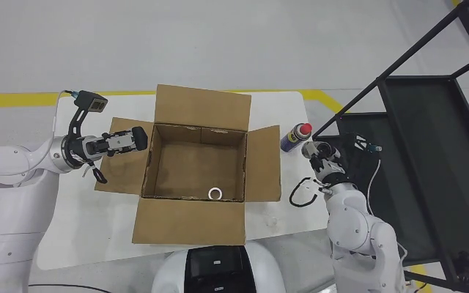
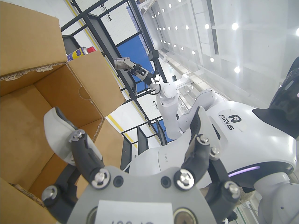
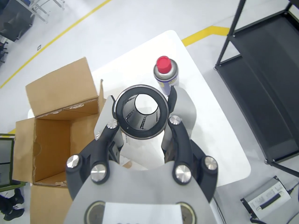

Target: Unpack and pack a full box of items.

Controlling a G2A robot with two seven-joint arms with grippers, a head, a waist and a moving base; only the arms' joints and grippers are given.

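Cardboard box point(image 1: 194, 165) open, ring point(image 1: 215, 193) inside by its robot-side wall. Right gripper point(image 1: 319, 152) clamps metal sleeve point(image 3: 140, 124) right of box, beside spray can point(image 1: 296, 136). Left gripper point(image 1: 141, 137) released, over box's left flap.

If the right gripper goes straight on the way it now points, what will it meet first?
Probably the spray can: the right gripper points nearly level toward it, holding a sleeve, and bare tabletop shows through the bore. The can stands near that line, but depth leaves some doubt.

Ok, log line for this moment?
left gripper open, over box flap | right gripper shut on metal sleeve near spray can | box open, ring inside
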